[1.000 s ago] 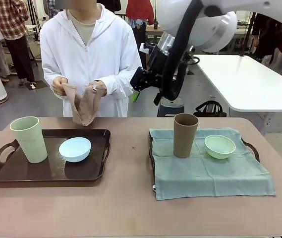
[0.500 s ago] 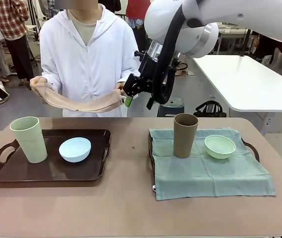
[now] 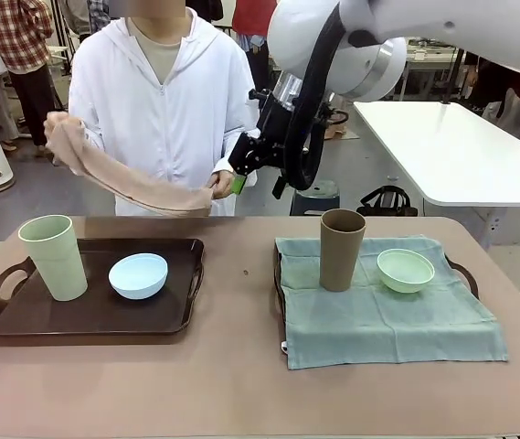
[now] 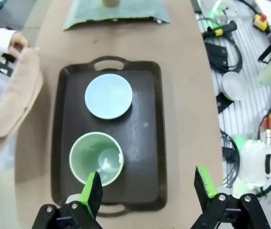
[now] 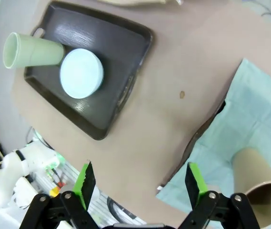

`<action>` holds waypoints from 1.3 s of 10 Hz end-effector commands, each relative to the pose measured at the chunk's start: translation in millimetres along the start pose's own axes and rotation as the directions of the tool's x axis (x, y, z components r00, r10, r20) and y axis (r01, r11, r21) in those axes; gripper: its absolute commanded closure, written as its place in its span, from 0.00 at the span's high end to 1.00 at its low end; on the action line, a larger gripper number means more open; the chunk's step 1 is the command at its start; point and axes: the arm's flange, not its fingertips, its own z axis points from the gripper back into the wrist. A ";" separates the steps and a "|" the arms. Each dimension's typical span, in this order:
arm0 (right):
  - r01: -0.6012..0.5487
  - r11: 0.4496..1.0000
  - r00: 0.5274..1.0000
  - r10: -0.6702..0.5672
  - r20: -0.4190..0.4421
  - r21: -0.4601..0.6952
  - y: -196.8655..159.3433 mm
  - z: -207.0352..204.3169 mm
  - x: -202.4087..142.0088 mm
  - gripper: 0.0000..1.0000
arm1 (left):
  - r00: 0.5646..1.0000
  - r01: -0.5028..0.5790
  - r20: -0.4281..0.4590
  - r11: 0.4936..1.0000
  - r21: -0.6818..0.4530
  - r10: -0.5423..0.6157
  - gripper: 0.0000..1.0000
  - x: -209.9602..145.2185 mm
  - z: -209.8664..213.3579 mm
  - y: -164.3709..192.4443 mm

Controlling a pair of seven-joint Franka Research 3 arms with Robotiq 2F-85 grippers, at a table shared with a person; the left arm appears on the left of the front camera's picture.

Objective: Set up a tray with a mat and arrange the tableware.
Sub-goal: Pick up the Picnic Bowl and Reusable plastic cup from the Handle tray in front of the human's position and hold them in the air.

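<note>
Front view first: where's the right hand (image 3: 238,179)?
– High over the far edge of the bench (image 3: 232,366), fingers apart and empty, just beside the tan cloth (image 3: 122,178) a person (image 3: 164,101) holds stretched out.
– And the tableware?
– Below it, the brown tumbler (image 3: 342,249) and mint green bowl (image 3: 406,269) stand on the green mat (image 3: 397,320). The left hand (image 4: 148,177), also spread wide and empty, hangs above the dark tray (image 4: 149,133): pale green tumbler (image 4: 97,157) just past one fingertip, light blue bowl (image 4: 108,95) beyond.
</note>
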 end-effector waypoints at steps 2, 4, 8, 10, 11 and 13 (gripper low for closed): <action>0.038 0.979 0.999 -0.043 -0.017 -0.201 27.3 -38.9 19.8 0.98 | 0.991 0.089 -0.097 0.996 0.002 -0.089 1.00 -30.5 1.5 17.0; 0.076 0.956 0.997 -0.081 -0.008 -0.282 48.8 -61.1 28.0 0.98 | 0.992 0.109 -0.068 0.994 0.022 -0.108 1.00 -56.3 3.2 27.8; 0.176 0.903 0.984 -0.165 0.062 -0.392 93.3 -96.8 41.3 0.98 | 1.000 -0.003 0.011 0.990 0.140 0.002 1.00 -92.5 -21.8 55.7; 0.212 0.914 0.977 -0.198 0.077 -0.345 100.3 -110.0 46.1 0.98 | 0.998 -0.045 0.051 0.984 0.170 0.037 1.00 -106.3 -28.3 66.5; 0.210 0.927 0.978 -0.197 0.073 -0.310 101.5 -112.2 44.5 0.98 | 0.997 -0.062 0.062 0.983 0.170 0.052 1.00 -110.2 -31.0 68.3; 0.184 0.924 0.983 -0.173 0.061 -0.336 100.9 -110.2 39.0 0.98 | 0.998 -0.057 0.039 0.987 0.149 0.052 1.00 -110.5 -30.3 66.4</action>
